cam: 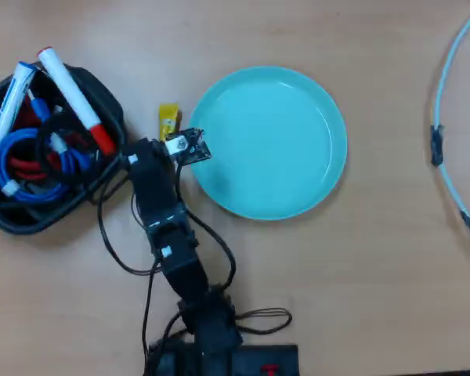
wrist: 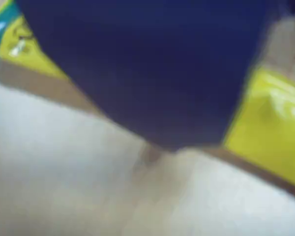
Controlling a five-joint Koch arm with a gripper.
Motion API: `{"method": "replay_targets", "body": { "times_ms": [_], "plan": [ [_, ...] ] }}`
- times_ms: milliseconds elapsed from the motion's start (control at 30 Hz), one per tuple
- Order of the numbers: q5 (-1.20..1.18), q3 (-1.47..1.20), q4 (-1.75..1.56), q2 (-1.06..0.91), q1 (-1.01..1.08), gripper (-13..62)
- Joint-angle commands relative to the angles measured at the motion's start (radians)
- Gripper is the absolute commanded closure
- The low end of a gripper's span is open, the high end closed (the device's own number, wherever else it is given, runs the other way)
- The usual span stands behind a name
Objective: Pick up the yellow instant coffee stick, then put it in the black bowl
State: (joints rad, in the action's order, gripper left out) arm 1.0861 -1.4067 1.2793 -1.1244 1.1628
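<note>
Yellow, thin and probably slippery, the light, floppy instant coffee stick [cam: 168,121] is low at the wooden table [cam: 360,274], right at the gripper [cam: 170,142] — jaw state hidden, I cannot tell — best pinched across its narrow width, mid-length; black bowl [cam: 102,94] sits just beside, overhead-left.

Wooden table [cam: 360,266]: turquoise plate [cam: 298,102], black bowl [cam: 102,98], yellow stick [cam: 168,119].
</note>
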Motion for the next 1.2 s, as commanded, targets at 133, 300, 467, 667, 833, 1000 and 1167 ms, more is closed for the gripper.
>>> {"method": "replay_targets", "body": {
  "times_ms": [133,300,467,667,833,1000,1167],
  "plan": [
    [-0.020,0.058,0.051,-0.009,-0.014,56.3],
    [-0.025,0.058,0.080,-0.015,-0.021,56.3],
    [-0.087,0.061,0.097,-0.101,-0.037,56.3],
    [-0.124,0.063,0.109,-0.193,-0.037,56.3],
    [-0.135,0.077,0.109,-0.273,-0.028,56.3],
    [-0.135,0.078,0.109,-0.360,-0.018,56.3],
    [-0.135,0.081,0.107,-0.426,-0.018,56.3]
  ]
}}
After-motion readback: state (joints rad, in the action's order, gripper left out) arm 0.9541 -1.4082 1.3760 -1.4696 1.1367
